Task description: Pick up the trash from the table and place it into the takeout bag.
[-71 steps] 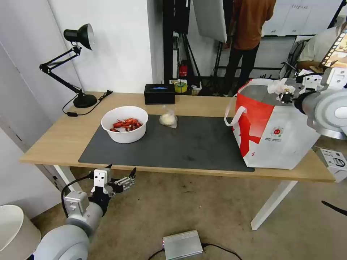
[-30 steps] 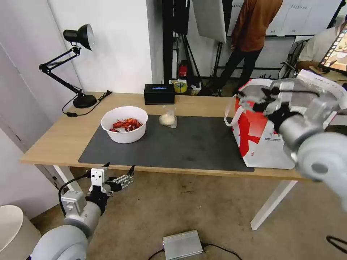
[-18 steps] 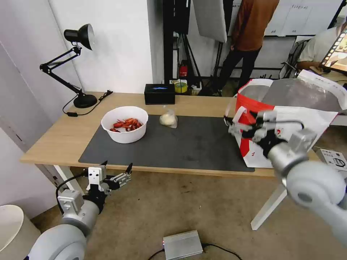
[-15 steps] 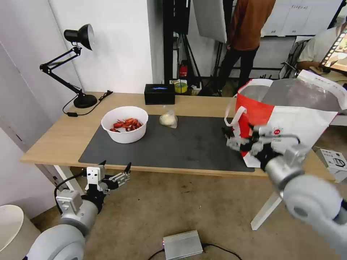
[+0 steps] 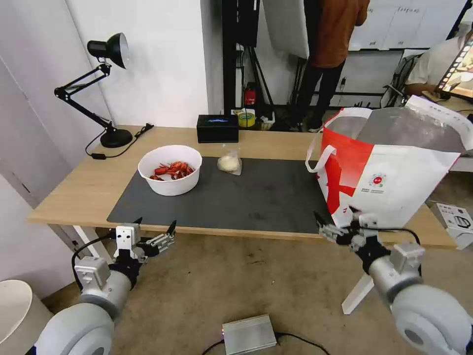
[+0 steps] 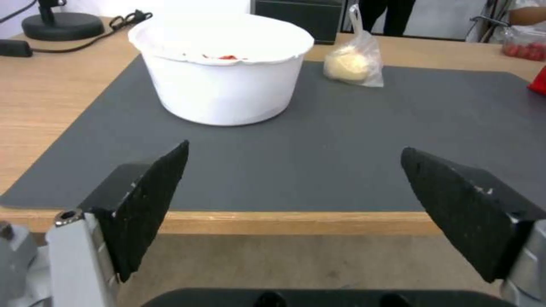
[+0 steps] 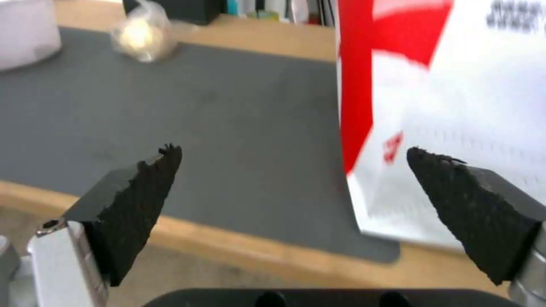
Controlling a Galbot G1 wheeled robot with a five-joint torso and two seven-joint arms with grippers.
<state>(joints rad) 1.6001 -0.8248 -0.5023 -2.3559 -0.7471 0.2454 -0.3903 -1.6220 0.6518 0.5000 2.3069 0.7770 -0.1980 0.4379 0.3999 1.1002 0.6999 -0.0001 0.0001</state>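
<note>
I'm holding both hands low at the worktop (image 5: 88, 190) front edge: left hand (image 5: 153, 231) and right hand (image 5: 337, 223), jaws spread, gripping nothing. White bowl (image 5: 170, 169) and small clear bag (image 5: 229, 161) are sitting on the mat (image 5: 256, 197); takeout bag (image 5: 389, 172) is standing right.

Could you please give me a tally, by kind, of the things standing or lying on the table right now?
White bowl of red shells: 1
Small clear bag with a pale lump: 1
Takeout bag: 1
Black box: 1
Black desk lamp: 1
Dark grey mat: 1
Total: 6
</note>
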